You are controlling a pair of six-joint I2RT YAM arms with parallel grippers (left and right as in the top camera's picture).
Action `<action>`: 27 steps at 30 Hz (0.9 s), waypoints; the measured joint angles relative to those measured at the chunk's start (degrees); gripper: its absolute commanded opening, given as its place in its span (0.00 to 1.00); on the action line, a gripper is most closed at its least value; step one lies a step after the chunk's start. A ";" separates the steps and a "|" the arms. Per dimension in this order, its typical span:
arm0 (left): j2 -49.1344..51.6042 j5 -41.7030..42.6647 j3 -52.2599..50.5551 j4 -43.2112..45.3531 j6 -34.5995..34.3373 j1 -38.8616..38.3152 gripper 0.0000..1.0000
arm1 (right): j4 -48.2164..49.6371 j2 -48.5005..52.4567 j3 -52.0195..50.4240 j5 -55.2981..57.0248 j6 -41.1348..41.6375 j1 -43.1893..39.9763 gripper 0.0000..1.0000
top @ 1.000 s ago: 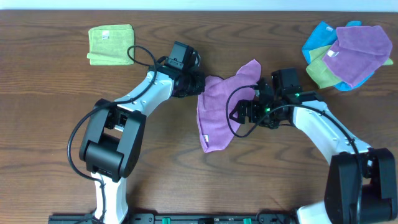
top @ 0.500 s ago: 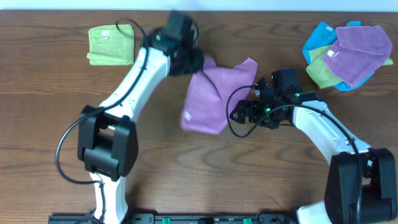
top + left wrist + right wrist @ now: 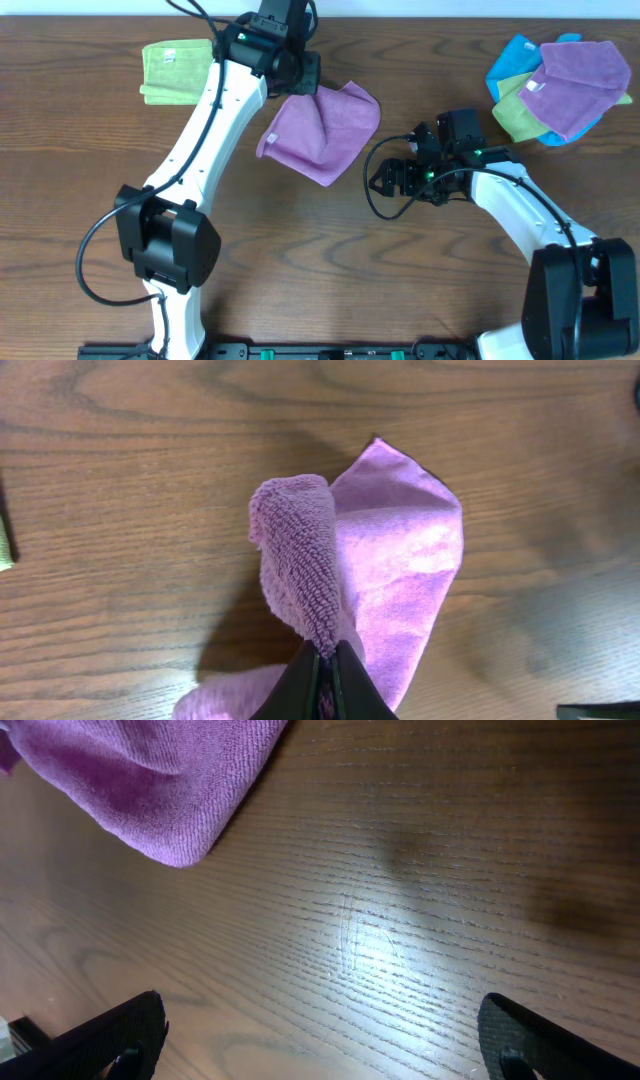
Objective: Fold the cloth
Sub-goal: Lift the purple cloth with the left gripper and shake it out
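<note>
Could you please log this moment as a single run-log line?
left gripper: shut on orchid cloth, bunched edge pinched | right gripper: open, empty, apart from cloth | fold: not done

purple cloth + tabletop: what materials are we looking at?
The cloth looks like soft terry, probably microfibre: matte, with a fuzzy looped pile on the raised fold and a smoother flat face. The table is a dark wood-grain surface, semi-gloss judging by the light glare. Solid wood or laminate, can't tell.
</note>
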 measured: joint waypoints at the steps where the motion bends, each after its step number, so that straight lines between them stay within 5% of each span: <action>1: 0.02 -0.11 0.00 0.02 -0.04 0.00 0.06 | 0.00 0.00 0.00 0.02 -0.02 0.00 0.99; 10: 0.22 -0.35 2.05 -1.09 0.46 -0.04 0.06 | 0.04 -0.02 0.00 0.00 0.00 0.00 0.99; 19: 0.68 -4.35 29.18 -12.15 4.39 -0.04 0.06 | 0.13 -0.02 0.00 0.02 -0.02 0.00 0.99; 27: 0.02 -11.82 35.78 -17.35 10.91 -0.04 0.06 | -0.37 -0.02 0.00 0.02 -0.04 0.00 0.99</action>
